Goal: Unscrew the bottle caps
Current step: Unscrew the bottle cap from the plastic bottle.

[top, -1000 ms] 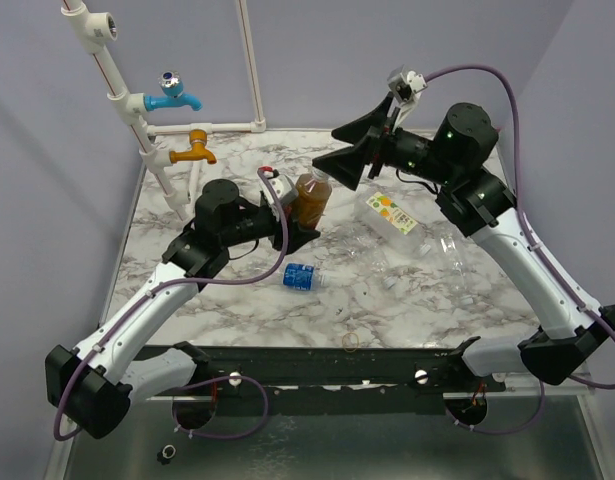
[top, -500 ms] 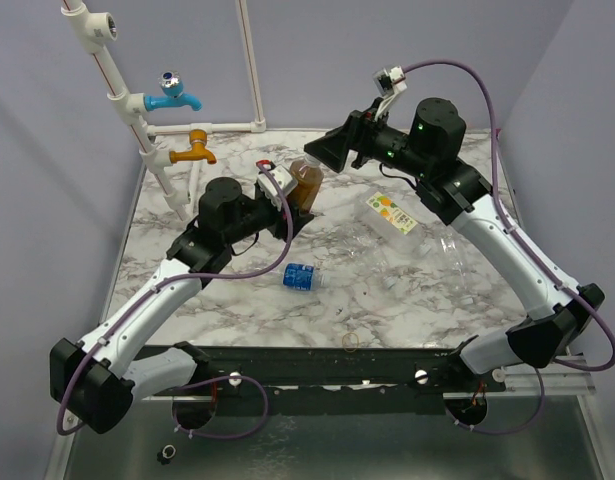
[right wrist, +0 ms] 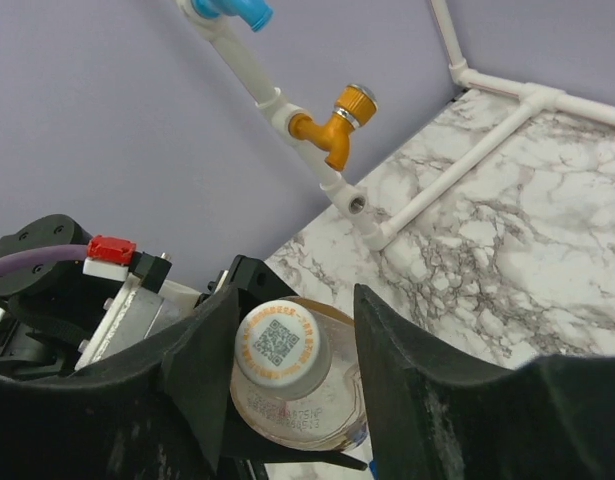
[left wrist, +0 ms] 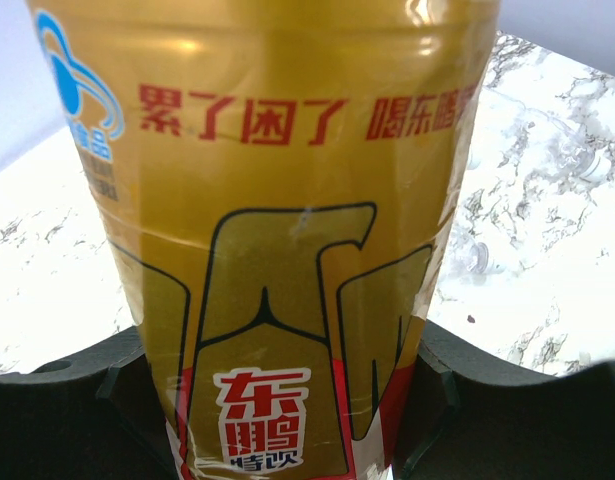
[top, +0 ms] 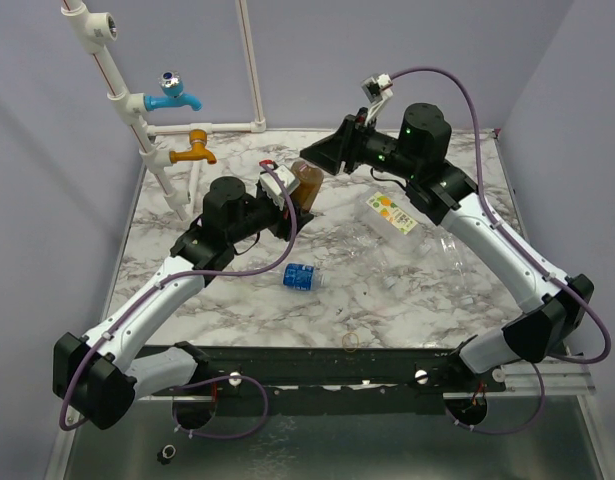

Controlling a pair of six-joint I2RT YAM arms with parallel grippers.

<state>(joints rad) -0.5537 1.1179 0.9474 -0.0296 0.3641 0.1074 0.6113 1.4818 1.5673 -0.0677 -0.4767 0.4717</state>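
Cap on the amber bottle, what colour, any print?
The cap is white with a dark QR code on top; clearest in right wrist view.

**Table** (top: 237, 310): carried every item below except the upright bottle, which was held in the air.

**Rear-left corner:** standing pipe (top: 115, 85), with the upper tap (top: 174, 95) above the lower tap (top: 192, 148). Both spouts pointed right.

**Rear centre:** upright bottle (top: 308, 186), gripped on its lower body by the left gripper (top: 295, 212), which reached in from the left. Its cap (right wrist: 280, 343) was on top.

**Above that bottle:** right gripper (top: 322, 158), reaching in from the right. Its fingers (right wrist: 202, 350) stood either side of the cap, with a gap on one side.

**Centre:** small bottle (top: 300, 277), on its side, in front of the upright bottle.

**Right of centre:** larger bottle (top: 392, 213), lying flat beneath the right arm.

**Front edge:** ring (top: 351, 341), in front of and to the right of the small bottle.
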